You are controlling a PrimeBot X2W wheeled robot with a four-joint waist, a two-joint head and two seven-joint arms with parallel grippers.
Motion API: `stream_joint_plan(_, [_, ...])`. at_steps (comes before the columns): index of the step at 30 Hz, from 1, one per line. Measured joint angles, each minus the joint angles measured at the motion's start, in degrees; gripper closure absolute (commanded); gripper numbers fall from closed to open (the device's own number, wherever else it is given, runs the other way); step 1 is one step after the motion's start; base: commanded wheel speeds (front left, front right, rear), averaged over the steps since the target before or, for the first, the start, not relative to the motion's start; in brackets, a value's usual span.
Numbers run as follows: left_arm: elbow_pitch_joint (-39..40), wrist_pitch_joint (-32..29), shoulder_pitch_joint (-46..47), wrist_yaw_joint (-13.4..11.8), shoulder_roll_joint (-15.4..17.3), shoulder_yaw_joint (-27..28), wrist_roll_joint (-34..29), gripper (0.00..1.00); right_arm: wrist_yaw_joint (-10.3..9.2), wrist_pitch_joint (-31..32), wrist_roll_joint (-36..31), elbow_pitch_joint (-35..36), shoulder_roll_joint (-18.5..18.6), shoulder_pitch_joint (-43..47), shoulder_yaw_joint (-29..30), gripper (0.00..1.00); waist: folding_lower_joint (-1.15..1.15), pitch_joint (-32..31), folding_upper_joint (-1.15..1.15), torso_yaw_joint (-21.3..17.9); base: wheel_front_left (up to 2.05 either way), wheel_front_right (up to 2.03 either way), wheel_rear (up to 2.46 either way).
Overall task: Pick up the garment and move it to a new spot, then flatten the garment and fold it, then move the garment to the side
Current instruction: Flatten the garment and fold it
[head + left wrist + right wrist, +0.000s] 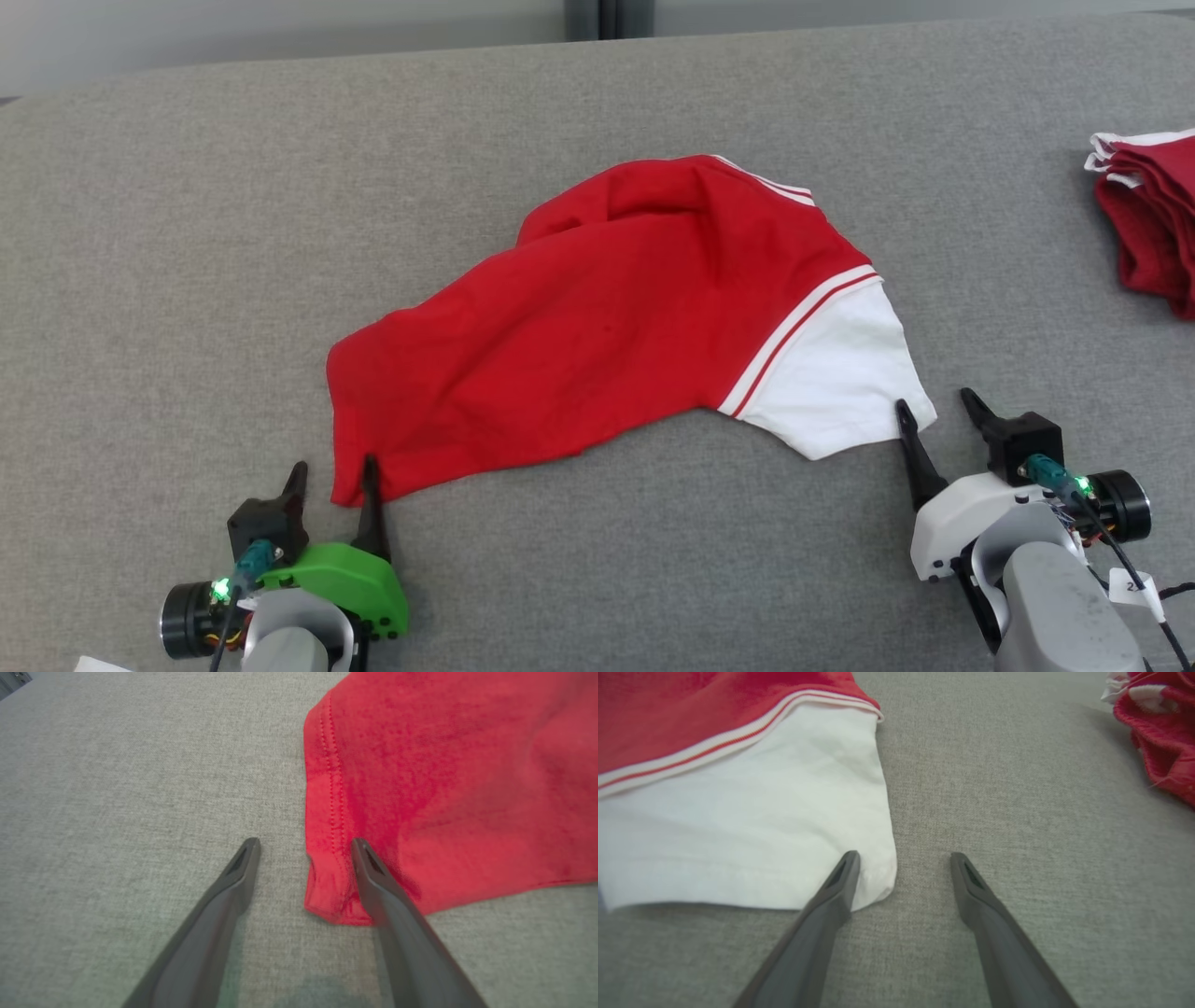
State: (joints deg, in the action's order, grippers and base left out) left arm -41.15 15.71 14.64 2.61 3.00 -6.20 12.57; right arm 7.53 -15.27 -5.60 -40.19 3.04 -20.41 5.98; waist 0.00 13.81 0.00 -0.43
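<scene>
The shirt [616, 317] lies crumpled in the middle of the table [187, 233]. The left gripper [334, 462] and right gripper [934, 399] gape wide, holding nothing, each straddling a corner. So shallow a bite may slip off, dragging the shirt lopsided toward the pile [1153, 215] at the right edge

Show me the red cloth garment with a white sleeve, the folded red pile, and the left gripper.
red cloth garment [607, 327]: head view, middle of red body.
folded red pile [1156, 224]: head view, red side.
left gripper [334, 462]: head view, midway between fingertips.
</scene>
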Motion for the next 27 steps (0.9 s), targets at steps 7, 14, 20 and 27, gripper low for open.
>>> stream_joint_plan(7, [-1.6,0.2,0.2,0.7,0.3,-2.2,1.0,0.00,-0.04,-0.4,-0.1,-3.1,0.0,-0.9,-1.2,1.00,0.00,-0.2,0.00,0.3,0.00,0.00,0.00])
stream_joint_plan(14, [-3.5,0.3,1.0,2.3,0.0,-4.3,3.5,1.00,-0.04,0.0,3.7,-1.2,-0.1,-0.4,-2.5,1.00,0.00,-0.9,0.00,0.5,0.00,0.00,0.00])
stream_joint_plan(20, [2.3,-0.6,-0.7,2.8,0.0,-2.9,4.0,1.00,-0.03,0.1,9.4,6.5,-0.1,1.5,-4.1,1.00,0.00,-2.6,0.00,0.7,0.00,0.00,0.00])
stream_joint_plan(27, [16.0,-0.6,-2.0,3.9,-0.2,0.6,3.9,1.00,-0.03,0.1,18.8,18.6,2.1,3.0,-5.6,1.00,0.00,-5.7,0.00,0.7,0.00,0.00,0.00])
